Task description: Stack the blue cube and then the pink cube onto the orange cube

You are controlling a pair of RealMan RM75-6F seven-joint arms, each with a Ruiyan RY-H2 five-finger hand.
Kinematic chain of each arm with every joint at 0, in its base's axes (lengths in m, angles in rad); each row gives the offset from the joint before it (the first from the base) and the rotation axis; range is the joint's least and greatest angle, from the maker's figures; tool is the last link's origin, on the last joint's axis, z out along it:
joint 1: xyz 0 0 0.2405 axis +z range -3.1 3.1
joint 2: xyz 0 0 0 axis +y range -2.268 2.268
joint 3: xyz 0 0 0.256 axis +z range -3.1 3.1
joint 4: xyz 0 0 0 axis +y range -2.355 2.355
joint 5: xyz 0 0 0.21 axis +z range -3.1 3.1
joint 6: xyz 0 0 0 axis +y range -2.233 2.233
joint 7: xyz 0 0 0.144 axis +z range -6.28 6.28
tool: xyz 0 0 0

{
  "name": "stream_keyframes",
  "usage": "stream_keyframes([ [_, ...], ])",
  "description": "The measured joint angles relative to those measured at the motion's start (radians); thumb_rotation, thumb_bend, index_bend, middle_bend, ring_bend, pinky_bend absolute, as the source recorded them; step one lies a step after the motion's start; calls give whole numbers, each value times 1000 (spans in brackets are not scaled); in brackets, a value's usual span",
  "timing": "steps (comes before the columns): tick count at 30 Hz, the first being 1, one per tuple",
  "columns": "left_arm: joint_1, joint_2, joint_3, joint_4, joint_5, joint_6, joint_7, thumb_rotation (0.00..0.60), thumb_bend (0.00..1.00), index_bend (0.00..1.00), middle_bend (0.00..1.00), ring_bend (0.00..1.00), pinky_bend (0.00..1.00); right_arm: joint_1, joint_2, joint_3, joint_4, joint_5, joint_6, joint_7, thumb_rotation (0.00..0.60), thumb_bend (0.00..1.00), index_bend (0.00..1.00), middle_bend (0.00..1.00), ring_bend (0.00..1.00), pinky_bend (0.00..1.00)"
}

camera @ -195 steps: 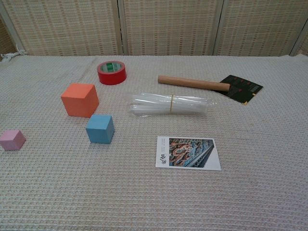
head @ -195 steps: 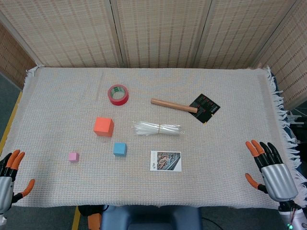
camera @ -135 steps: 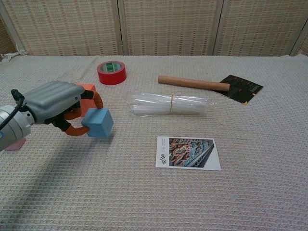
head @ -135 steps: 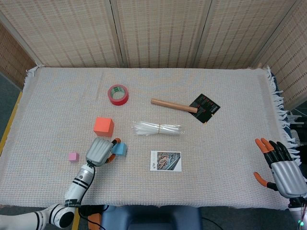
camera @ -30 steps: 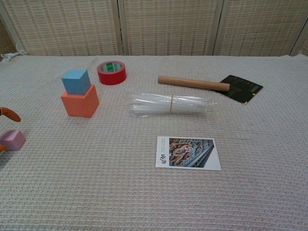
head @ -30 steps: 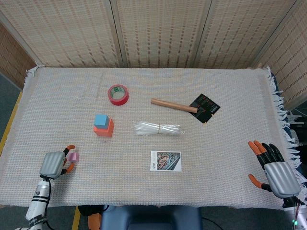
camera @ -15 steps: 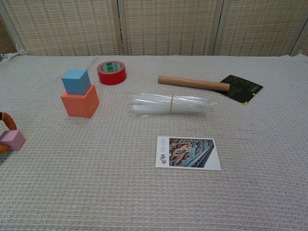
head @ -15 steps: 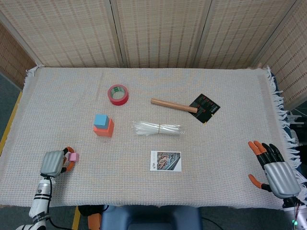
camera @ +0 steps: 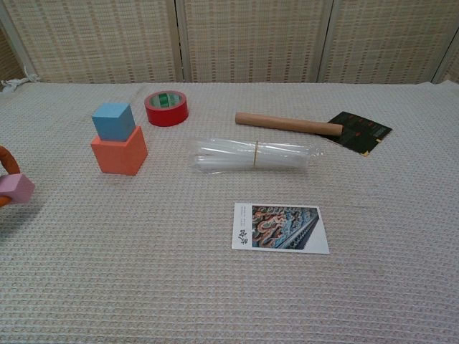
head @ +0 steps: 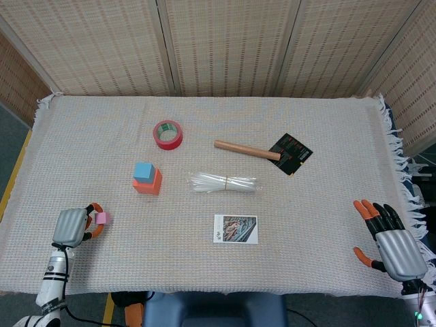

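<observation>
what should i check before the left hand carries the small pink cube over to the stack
1. Grip: left hand holds the small pink cube between its fingertips: ok.
2. Cube clear of the woven cloth: cannot tell.
3. Base: blue cube sits on the larger orange cube, slightly turned, top face bare: ok.
4. Path: nothing lies between the pink cube and the stack; the red tape roll is behind it: ok.
5. Right hand open at the near right table edge, out of the way: ok.
</observation>
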Motion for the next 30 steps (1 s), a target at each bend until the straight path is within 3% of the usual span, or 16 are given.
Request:
stream_keyframes([
  [7,-63,163,-71,-226,1,-16,139,600,282,572,1000,1000,1000,5,-7,5,1,10,-8,-7,536,201,0,0,0,0],
  [13,-180,237,-150,-336,-62,-135,237,600,285,562,1000,1000,1000,9,-15,9,5,17,-16,-16,534,201,0,0,0,0],
  [23,-368,205,-210,-285,-169,-307,338,600,297,550,1000,1000,1000,2,-9,21,7,47,-3,-8,535,202,0,0,0,0],
  [30,-420,171,-210,-216,-196,-340,339,600,294,547,1000,1000,1000,-10,1,26,8,51,20,10,536,202,0,0,0,0],
])
